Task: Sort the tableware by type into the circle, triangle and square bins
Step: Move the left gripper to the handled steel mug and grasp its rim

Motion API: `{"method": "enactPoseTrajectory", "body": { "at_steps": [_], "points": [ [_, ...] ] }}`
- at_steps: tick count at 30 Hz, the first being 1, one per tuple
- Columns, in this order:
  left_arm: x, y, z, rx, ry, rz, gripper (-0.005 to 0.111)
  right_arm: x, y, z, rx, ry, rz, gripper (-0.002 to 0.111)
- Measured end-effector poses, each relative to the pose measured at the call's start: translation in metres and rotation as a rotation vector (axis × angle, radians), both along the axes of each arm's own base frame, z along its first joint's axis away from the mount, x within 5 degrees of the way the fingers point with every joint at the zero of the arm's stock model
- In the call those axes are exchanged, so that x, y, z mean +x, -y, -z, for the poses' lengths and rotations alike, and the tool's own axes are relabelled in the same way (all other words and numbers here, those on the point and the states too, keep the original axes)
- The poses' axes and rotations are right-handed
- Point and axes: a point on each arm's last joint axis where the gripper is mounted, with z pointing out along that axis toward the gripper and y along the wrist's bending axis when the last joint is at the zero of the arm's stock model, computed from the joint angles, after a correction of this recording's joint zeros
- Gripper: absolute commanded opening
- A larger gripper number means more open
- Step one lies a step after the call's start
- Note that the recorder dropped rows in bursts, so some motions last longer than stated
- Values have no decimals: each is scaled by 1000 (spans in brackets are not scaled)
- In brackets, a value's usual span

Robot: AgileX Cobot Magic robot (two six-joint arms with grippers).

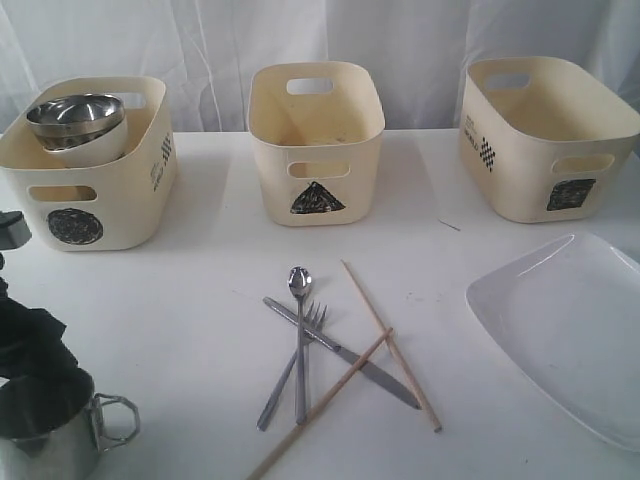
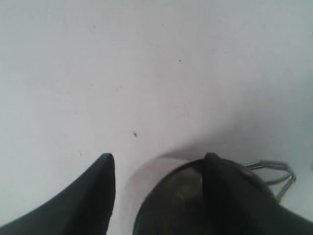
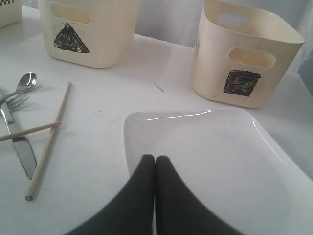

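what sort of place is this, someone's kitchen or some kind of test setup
Most likely a staged robot test bench, not a kitchen: a plain white table backed by a white curtain, three cream plastic tubs bearing dark shape stickers, and steel cutlery lying loose on the tabletop.

Flat white matte table top (image 1: 200, 300) fills the foreground and shows light scuffing. A white pleated fabric curtain (image 1: 400, 40) hangs along its far edge. Lighting is diffuse and shadows are soft.
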Motion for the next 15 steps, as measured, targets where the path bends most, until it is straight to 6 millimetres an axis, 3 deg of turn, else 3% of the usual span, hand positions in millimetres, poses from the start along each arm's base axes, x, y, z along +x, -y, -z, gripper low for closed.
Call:
{"method": "enactPoseTrajectory", "body": {
  "at_steps": [2, 4, 15],
  "points": [
    [0, -2, 3, 24, 29, -3, 34, 0, 0, 0, 0, 0, 0, 0],
    [2, -3, 5, 39, 47, 1, 28, 0, 0, 0, 0, 0, 0, 0],
    [2, -3, 5, 39, 55, -2, 28, 0, 0, 0, 0, 0, 0, 0]
  ]
}}
